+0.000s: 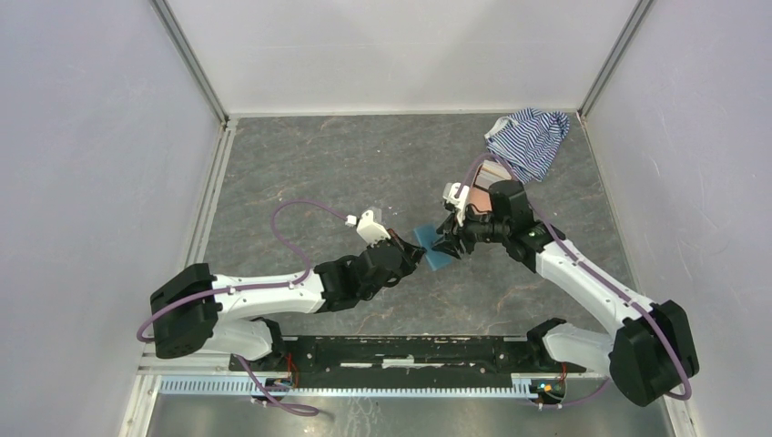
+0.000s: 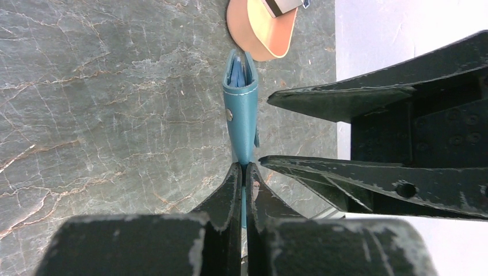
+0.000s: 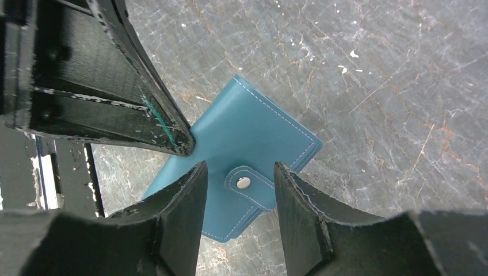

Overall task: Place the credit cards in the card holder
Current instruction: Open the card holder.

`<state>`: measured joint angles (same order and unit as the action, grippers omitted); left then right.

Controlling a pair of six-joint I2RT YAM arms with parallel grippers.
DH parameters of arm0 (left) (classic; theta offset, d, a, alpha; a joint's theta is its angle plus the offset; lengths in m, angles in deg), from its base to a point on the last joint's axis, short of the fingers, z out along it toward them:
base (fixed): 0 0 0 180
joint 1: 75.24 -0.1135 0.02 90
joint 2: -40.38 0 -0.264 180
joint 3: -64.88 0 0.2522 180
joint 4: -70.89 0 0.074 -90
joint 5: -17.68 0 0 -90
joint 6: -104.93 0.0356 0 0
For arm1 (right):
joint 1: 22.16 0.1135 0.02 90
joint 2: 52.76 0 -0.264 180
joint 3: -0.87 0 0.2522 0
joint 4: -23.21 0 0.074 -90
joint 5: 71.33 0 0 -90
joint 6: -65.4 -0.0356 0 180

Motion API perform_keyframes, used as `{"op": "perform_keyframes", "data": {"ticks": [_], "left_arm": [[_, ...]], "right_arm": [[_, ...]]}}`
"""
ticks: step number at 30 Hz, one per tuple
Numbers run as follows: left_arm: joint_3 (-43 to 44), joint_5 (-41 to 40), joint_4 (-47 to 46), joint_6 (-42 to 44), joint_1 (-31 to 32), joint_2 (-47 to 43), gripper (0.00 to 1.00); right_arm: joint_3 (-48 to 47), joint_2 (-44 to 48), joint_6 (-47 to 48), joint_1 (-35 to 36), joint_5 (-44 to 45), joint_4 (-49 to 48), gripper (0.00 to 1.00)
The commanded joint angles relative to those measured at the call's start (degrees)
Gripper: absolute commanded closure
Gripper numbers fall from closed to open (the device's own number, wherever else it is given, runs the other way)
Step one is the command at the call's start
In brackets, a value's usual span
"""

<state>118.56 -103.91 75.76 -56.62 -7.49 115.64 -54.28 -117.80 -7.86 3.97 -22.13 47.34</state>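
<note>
Left gripper (image 2: pixel 244 168) has its fingers pressed together on one thin edge of the card holder (image 2: pixel 241 109). It carries this teal wallet alone, out over the grey table (image 2: pixel 103 115). From these views I cannot tell whether the far edge of the wallet rests on the table or hangs free. The right gripper (image 3: pixel 240 168) is spread and holds nothing; one finger stands at each side of the snap tab (image 3: pixel 244 183). The tab lies flat on the front, so I judge the wallet is not yet opened.

The first danger is the small hold. If the right fingers pull at the tab, the force goes against a pinch on the edge only. The wallet can then turn in the left fingers, or slip out and drop.

The second danger is a wrong closing. The right fingers may squeeze the tab from its sides without going under it. Then the snap does not open, and the wallet only bends.

The third danger is contact between the arms. The left fingertip is just beside a right finger, so a small error in the path can make them knock together.

The credit cards are not clear to me. A grey and tan piece at the pink case (image 2: pixel 259 34) may be one.
</note>
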Motion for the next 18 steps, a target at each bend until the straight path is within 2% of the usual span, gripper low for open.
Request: {"op": "perform_keyframes", "data": {"ticks": [1,9,18], "left_arm": [[1.12,-2.86,-1.40,-1.78,0.29,-1.04,0.98],[1.10,-2.44,-1.93,-1.76,0.31,-1.34,0.98],[0.49,-2.91,-2.28,-1.54,0.36,-1.88,0.98]], "right_arm": [[-0.06,-1.82,-0.08,0.71,0.27,-0.54,0.48],[-1.05,-3.00,0.58,1.97,8.44,0.43,0.59],[-1.07,-3.23,0.76,2.29,8.20,0.61,0.72]]}}
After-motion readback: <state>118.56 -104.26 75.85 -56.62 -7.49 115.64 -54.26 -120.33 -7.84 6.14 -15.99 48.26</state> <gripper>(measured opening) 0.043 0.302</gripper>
